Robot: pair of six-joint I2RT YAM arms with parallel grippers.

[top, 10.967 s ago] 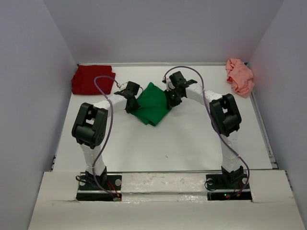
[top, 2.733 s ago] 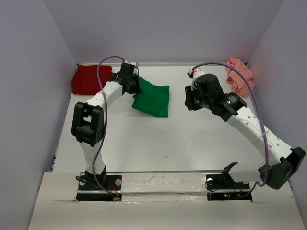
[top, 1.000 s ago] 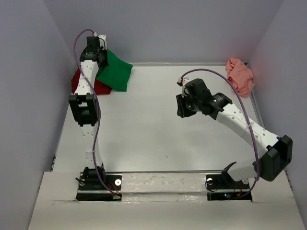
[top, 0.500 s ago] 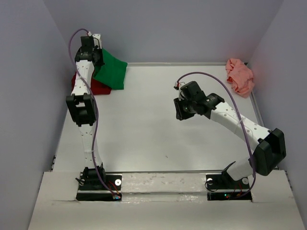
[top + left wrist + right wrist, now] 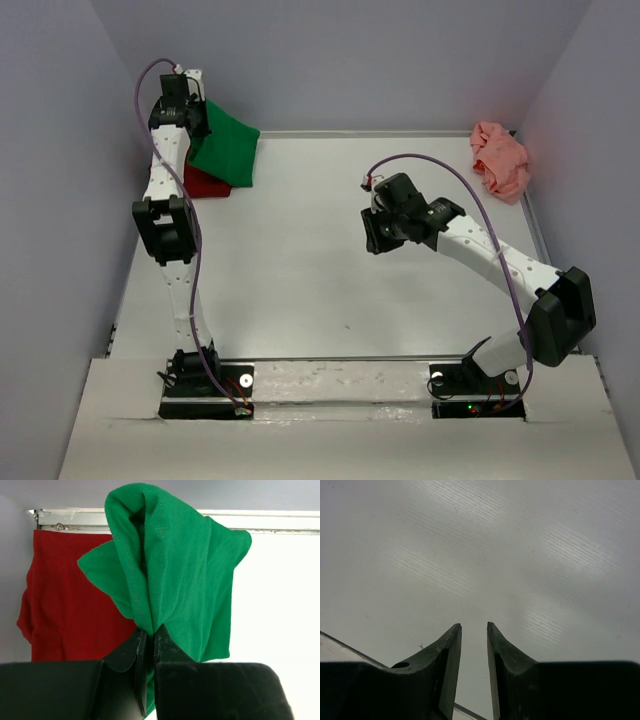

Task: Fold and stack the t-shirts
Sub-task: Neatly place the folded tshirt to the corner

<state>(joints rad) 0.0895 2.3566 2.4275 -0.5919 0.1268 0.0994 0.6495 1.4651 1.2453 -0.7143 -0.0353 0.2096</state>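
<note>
Left wrist view: left gripper pinching a bunched fold of the bright green soft cloth t-shirt, which hangs limp and probably light over the folded dark red cloth t-shirt at the desk's far-left corner, so a grip through all layers seems best; right gripper slightly spread, empty.

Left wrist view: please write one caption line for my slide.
Left end effector, shut on the green t-shirt, holds it over the dark red t-shirt.
</note>
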